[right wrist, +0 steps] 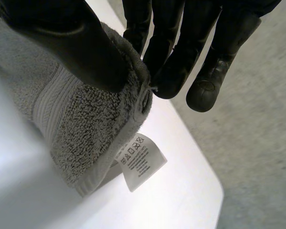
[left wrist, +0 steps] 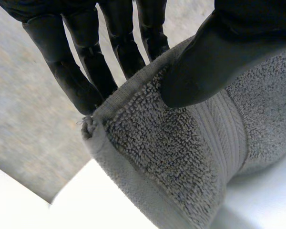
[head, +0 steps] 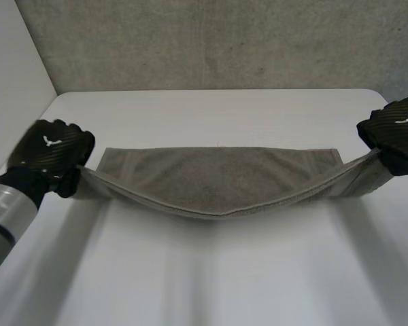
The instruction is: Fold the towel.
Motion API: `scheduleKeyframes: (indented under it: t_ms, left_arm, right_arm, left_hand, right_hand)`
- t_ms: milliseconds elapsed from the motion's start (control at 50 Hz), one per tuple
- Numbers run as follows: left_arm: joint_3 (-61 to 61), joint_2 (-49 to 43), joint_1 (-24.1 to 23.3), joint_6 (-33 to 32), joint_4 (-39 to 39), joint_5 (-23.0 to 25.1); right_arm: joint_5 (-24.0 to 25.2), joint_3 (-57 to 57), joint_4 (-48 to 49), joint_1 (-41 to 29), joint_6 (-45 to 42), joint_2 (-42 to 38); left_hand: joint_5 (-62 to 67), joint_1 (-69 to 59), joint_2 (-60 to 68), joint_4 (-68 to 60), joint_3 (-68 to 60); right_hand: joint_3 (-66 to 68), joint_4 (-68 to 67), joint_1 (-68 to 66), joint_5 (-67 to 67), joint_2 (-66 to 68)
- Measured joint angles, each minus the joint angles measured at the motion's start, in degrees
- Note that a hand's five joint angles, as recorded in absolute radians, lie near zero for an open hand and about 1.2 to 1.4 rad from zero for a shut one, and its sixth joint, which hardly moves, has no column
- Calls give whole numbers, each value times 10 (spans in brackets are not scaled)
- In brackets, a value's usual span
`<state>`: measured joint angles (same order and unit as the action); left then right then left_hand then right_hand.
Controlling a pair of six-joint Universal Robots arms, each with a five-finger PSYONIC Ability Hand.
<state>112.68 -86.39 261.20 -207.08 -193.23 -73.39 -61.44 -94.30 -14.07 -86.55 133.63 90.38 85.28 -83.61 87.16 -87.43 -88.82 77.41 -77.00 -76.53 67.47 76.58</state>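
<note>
i'm pinching towel (head: 217, 178) by near corners, thumb against fingers (left wrist: 81, 81): left hand (head: 49, 151) at 9 o'clock, right hand (head: 396, 132) at 3. holding them raised and apart so near edge is sagging off table (head: 211, 272), far half lying flat at centre, ready for folding toward 12.

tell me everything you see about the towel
The towel is grey looped terry with a flat ribbed band near each end and a hemmed edge. Its far part lies flat on the white table; its near edge is lifted, sagging in the middle. The left hand and right hand each pinch a near corner, thumb against fingers. A white care label hangs at the right hand's corner.
</note>
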Motion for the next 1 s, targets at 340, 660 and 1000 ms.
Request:
scheduleKeyframes:
  t_ms: [340,660,1000]
  left_arm:
    - [-291,-363,-52,-2,2,-76]
    - [-501,-507,-72,-6,-2,-126]
    - [-510,-536,-82,-100,-25,-128]
  right_arm:
    - [-146,277,14,-102,0,-353]
    - [-232,371,218,-148,3,-475]
    - [-259,378,238,-161,5,-507]
  left_hand:
    - [0,0,0,0,0]
    - [-10,10,-17,14,15]
    - [-721,679,-722,722,746]
  right_hand:
    - [1,0,0,0,0]
    - [-11,11,10,-13,-11]
    - [-631,624,632,-641,-620]
